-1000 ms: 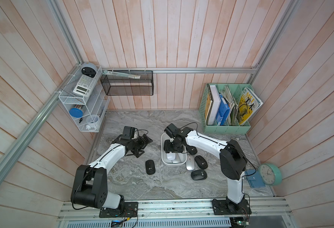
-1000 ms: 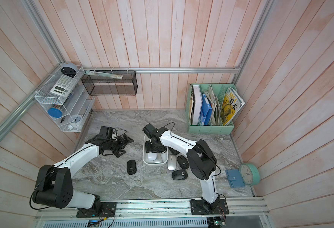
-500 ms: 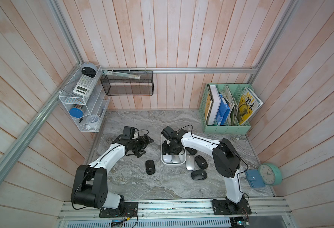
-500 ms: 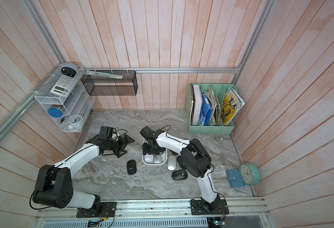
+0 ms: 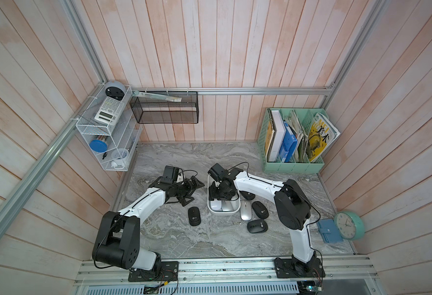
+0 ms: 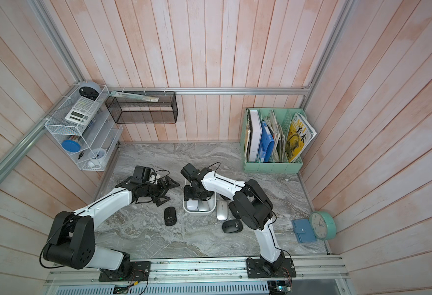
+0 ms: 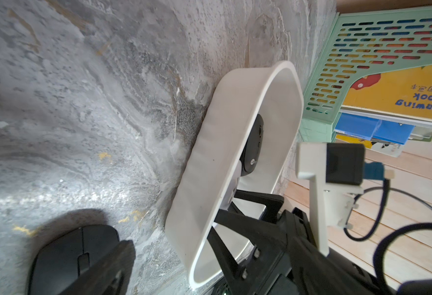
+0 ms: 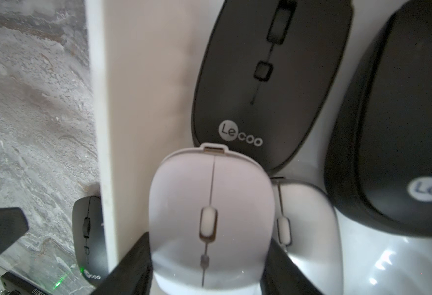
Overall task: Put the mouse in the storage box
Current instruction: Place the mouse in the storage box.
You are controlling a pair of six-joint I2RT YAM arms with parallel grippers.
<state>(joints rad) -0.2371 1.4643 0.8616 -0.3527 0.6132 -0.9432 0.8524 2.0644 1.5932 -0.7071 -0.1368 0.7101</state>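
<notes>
The right gripper (image 8: 208,237) reaches down into the storage box (image 5: 223,212). Its fingers (image 8: 135,260) pinch a white mouse (image 8: 209,194) by its sides, above a silver mouse (image 8: 309,217) and two black mice (image 8: 268,84) lying inside. The box stands about mid-tabletop (image 5: 184,158). Just beside its left wall hangs the left gripper (image 5: 192,192), jaws spread wide and empty. Loose mice (image 5: 194,216) lie around the box, toward the front edge.

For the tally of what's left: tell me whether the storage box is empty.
No, in the right wrist view the storage box holds a black mouse and a white mouse, among others.
</notes>
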